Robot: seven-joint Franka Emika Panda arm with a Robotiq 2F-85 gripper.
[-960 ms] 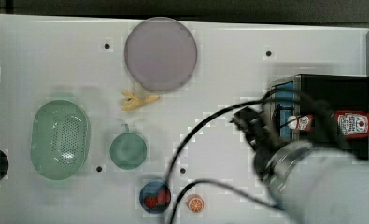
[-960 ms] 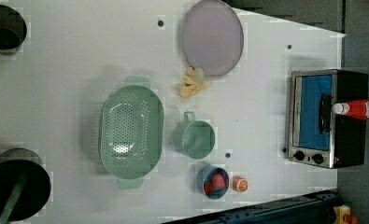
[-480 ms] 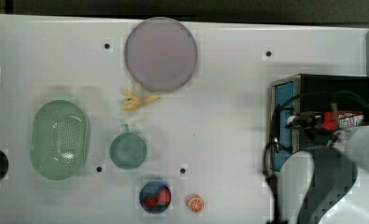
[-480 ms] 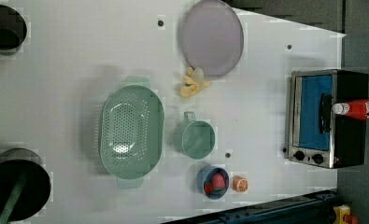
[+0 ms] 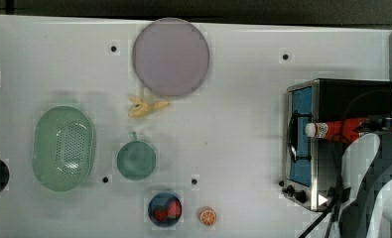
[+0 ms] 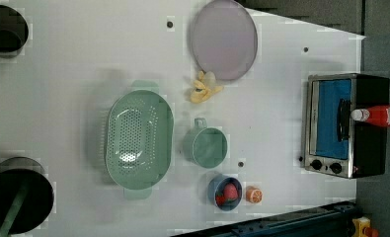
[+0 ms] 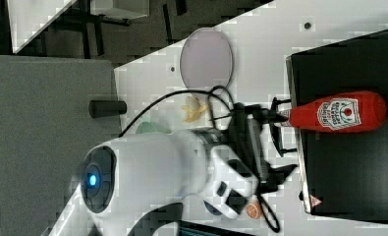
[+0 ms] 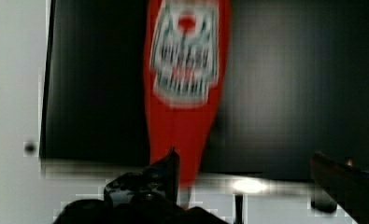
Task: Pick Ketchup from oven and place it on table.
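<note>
Just ahead of wide jaws: Ketchup point(image 8: 184, 84)

Glossy red plastic on the Ketchup point(image 7: 336, 114), with a smooth white cap and a printed white-and-red label; matt black top on the oven point(image 5: 355, 99), brushed steel around its front, shiny blue-tinted glass in the door; smooth, matt white surface across the table point(image 5: 243, 99); pale-purple plate point(image 5: 170, 57) with a dull, even finish; perforated green plastic on the colander point(image 6: 139, 139); smooth white shell on the robot arm point(image 7: 147, 169)
</note>
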